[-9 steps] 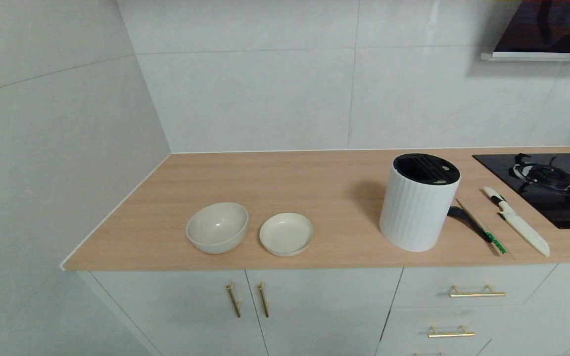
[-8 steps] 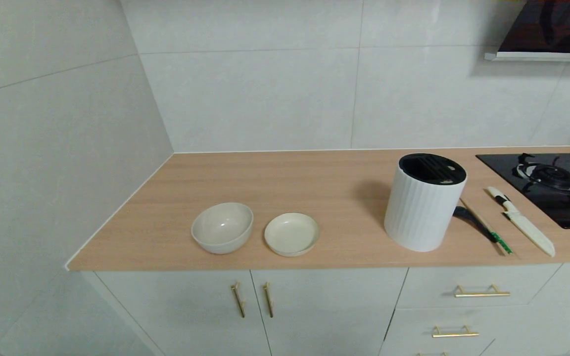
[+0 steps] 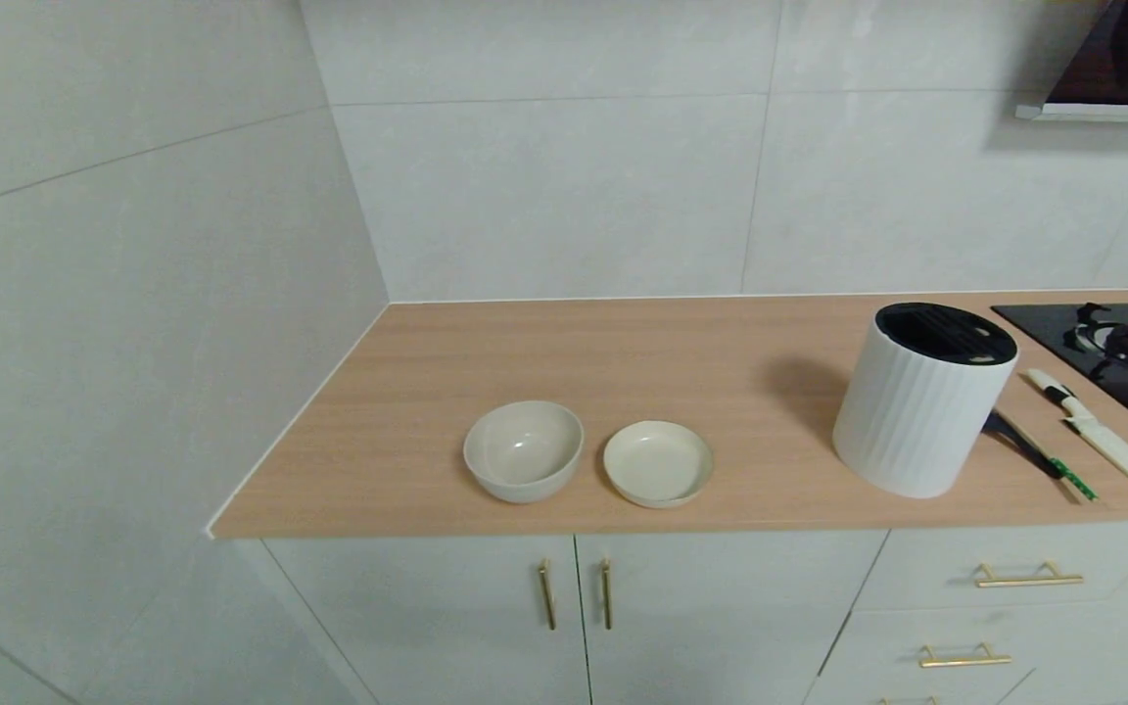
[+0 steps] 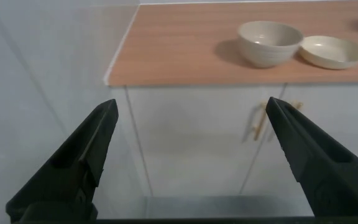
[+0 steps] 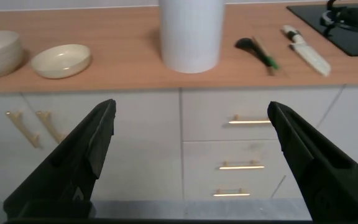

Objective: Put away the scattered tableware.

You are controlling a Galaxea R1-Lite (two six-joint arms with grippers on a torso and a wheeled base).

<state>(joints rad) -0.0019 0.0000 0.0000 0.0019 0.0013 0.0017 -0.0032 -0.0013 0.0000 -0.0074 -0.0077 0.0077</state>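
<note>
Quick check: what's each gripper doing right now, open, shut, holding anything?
Left gripper: open, holding nothing.
Right gripper: open, holding nothing.

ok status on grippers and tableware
Left gripper open, right gripper open, both empty. Bowl, plate, knife lie on counter. White holder between plate and knife.
</note>
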